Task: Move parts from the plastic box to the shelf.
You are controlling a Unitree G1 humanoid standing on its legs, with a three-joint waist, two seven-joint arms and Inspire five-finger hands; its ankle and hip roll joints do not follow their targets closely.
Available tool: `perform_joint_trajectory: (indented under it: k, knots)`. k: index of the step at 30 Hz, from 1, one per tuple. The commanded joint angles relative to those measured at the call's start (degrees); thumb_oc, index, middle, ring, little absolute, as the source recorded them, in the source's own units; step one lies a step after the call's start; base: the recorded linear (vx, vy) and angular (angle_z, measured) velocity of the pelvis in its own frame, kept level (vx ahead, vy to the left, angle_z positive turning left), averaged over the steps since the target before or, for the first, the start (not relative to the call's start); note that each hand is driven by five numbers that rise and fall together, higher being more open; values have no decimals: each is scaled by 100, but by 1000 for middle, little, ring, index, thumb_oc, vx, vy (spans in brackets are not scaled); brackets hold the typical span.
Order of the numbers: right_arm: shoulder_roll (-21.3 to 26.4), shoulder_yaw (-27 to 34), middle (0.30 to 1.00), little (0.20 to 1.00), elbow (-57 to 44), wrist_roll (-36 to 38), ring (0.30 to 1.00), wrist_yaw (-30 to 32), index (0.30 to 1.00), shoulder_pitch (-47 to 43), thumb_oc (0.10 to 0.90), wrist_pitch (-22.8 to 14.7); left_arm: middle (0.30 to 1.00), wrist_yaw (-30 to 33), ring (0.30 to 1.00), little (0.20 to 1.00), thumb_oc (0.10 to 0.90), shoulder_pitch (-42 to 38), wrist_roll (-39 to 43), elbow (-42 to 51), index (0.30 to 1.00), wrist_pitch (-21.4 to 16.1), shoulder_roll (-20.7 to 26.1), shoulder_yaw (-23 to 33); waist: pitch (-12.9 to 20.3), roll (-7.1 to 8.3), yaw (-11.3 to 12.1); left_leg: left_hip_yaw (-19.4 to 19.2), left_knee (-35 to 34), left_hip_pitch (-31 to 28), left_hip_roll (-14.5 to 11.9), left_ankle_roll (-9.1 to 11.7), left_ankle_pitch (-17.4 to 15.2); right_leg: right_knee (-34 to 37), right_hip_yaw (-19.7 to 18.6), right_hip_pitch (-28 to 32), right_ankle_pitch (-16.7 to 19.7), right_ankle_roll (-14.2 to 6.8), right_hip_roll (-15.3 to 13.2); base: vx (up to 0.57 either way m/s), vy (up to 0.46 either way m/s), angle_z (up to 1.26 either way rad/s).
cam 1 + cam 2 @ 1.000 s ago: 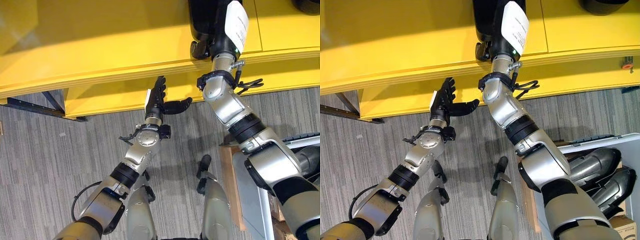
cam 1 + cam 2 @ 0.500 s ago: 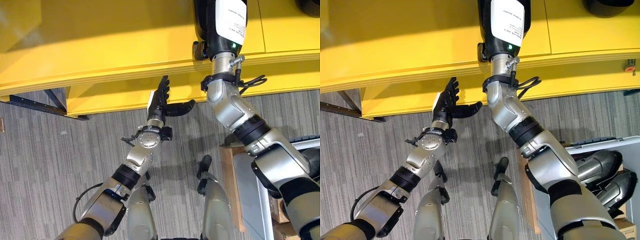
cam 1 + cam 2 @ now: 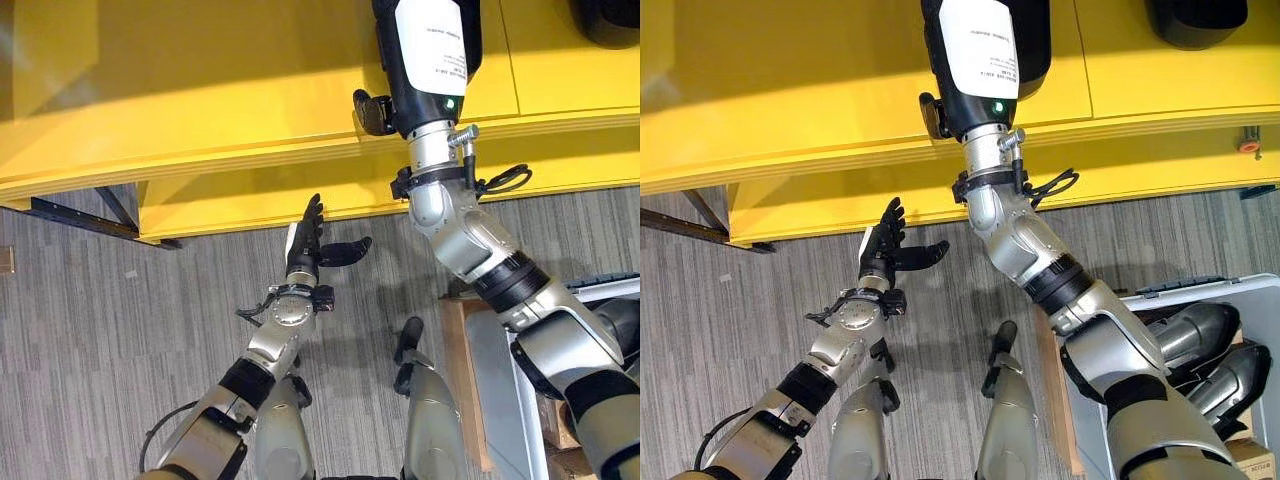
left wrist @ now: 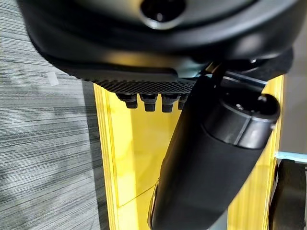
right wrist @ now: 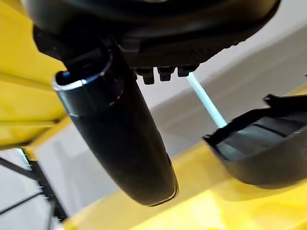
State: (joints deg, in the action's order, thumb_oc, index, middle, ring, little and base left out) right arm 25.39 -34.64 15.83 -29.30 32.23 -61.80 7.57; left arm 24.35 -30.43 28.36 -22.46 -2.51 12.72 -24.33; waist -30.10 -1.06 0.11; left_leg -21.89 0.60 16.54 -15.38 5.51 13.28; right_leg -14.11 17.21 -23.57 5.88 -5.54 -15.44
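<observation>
My right hand (image 3: pixel 430 60) reaches over the yellow shelf (image 3: pixel 200 90), its back with a white label facing up. In the right wrist view its thumb (image 5: pixel 120 139) and fingers are straight, with nothing between them. A black part (image 5: pixel 254 153) lies on the shelf just past that hand; it also shows at the shelf's far right (image 3: pixel 1195 20). My left hand (image 3: pixel 303 245) hovers open above the floor, just in front of the shelf's edge. The grey plastic box (image 3: pixel 1250 290) at the lower right holds dark shiny parts (image 3: pixel 1190 335).
The shelf's front edge (image 3: pixel 250 155) runs across the view, with a lower yellow board (image 3: pixel 230 205) under it. A dark metal frame bar (image 3: pixel 80 212) sits at the left on the grey carpet. The box rests on a brown wooden support (image 3: pixel 458 370).
My right hand has turned over the shelf, so its labelled back now faces up squarely. My left hand has dropped back from the shelf's edge towards me, still open.
</observation>
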Motion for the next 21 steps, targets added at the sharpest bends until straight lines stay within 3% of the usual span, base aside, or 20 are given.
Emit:
perform_joint_trajectory:
  k: [1,3,4,9,16,21]
  knots:
    - [133,403,1000,1000,-946,-335,1000,-45,1000,-844,900,-397,1000,-111,1000,1000,900,-365,-319,907,1000,-628,13,-5,31,30,21,-131,79,-327,-359,431,-311,-48,289,406,-617,1,263,0,0,0]
    - [170,408,1000,1000,-1094,-85,1000,-418,1000,-752,900,-183,1000,-161,1000,1000,900,-297,-302,970,1000,-664,54,28,31,43,15,-125,87,-352,-358,428,-324,-52,282,435,-639,7,277,3,3,-4]
    - [324,386,1000,1000,-1194,-172,1000,-1081,1000,-596,900,-6,1000,-258,1000,1000,900,-202,-293,1044,1000,-715,122,105,31,80,9,-109,87,-382,-354,431,-338,-45,279,470,-656,3,288,0,0,0]
    - [1071,215,1000,1000,-1846,120,1000,-1470,1000,-70,900,43,1000,-28,1000,1000,900,153,-410,1388,1000,-868,321,281,31,189,-32,-115,121,-423,-359,414,-384,19,255,539,-640,-17,312,0,0,0]
    - [1699,827,1000,1000,-3064,462,1000,-2020,1000,1232,900,147,1000,21,1000,1000,900,640,-564,1871,1000,-990,573,723,31,380,-194,-196,122,-554,-373,395,-459,164,160,681,-607,-61,377,-2,-13,-3]
    - [2032,1016,1000,1000,-3466,342,1000,-2551,1000,1873,900,12,1000,-46,1000,1000,900,986,-543,2177,1000,-1119,708,889,34,483,-248,-245,78,-674,-393,406,-470,390,131,862,-531,-94,433,5,-19,-10]
